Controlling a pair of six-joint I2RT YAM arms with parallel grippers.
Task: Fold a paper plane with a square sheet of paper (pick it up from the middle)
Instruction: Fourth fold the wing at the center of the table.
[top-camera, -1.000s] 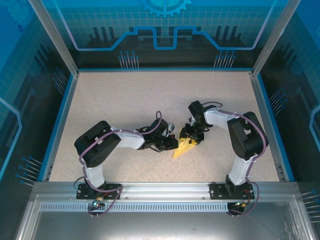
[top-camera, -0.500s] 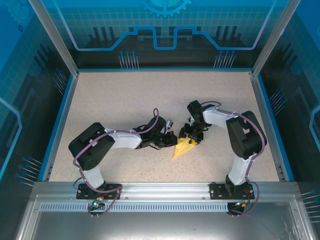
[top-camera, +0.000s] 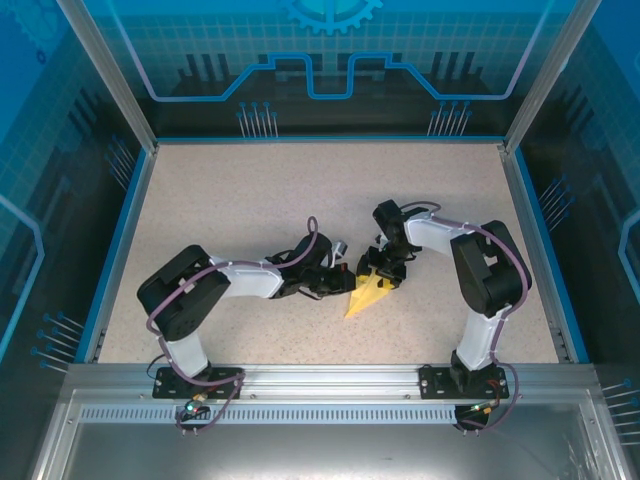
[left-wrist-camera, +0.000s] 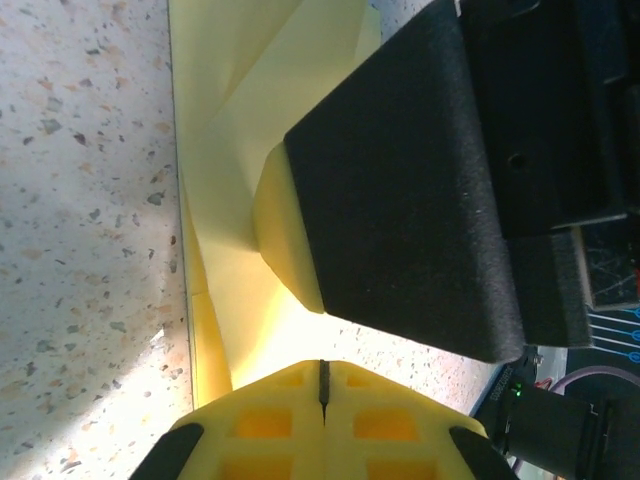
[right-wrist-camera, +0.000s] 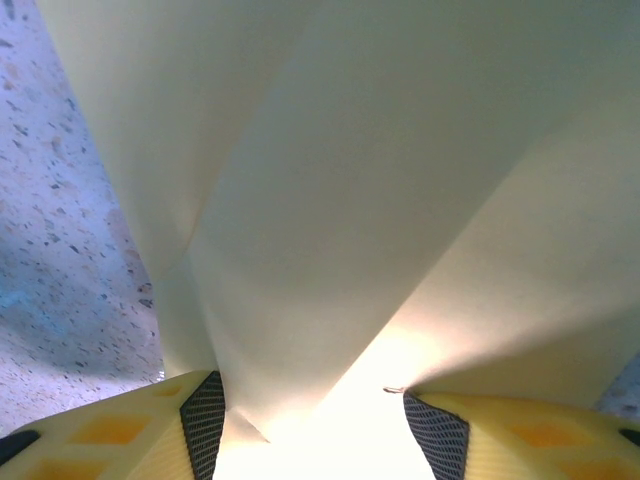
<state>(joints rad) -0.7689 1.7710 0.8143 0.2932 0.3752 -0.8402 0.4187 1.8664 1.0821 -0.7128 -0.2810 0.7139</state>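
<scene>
a pale yellow, pointed, folded paper plane (top-camera: 367, 294) lies on the speckled beige table (top-camera: 250, 200), near its middle, between the two arms, its tip aimed at the near left. in the top view the left gripper (top-camera: 342, 284) sits just beside the plane's left edge and the right gripper (top-camera: 384, 272) sits over its wide far end.

in the left wrist view the left gripper (left-wrist-camera: 322, 375) has its yellow fingers (left-wrist-camera: 270, 410) pressed together along a thin seam, with nothing seen between them; the paper's edge runs just beside the tips. ahead of them a black finger (left-wrist-camera: 400, 180) of the right gripper rests its yellow pad (left-wrist-camera: 285, 240) on the creased paper (left-wrist-camera: 230, 150).

in the right wrist view the right gripper (right-wrist-camera: 312, 415) has its jaws apart, and the paper (right-wrist-camera: 330, 200) rises in a broad fold through the gap between the two fingers (right-wrist-camera: 150, 425), not squeezed
</scene>
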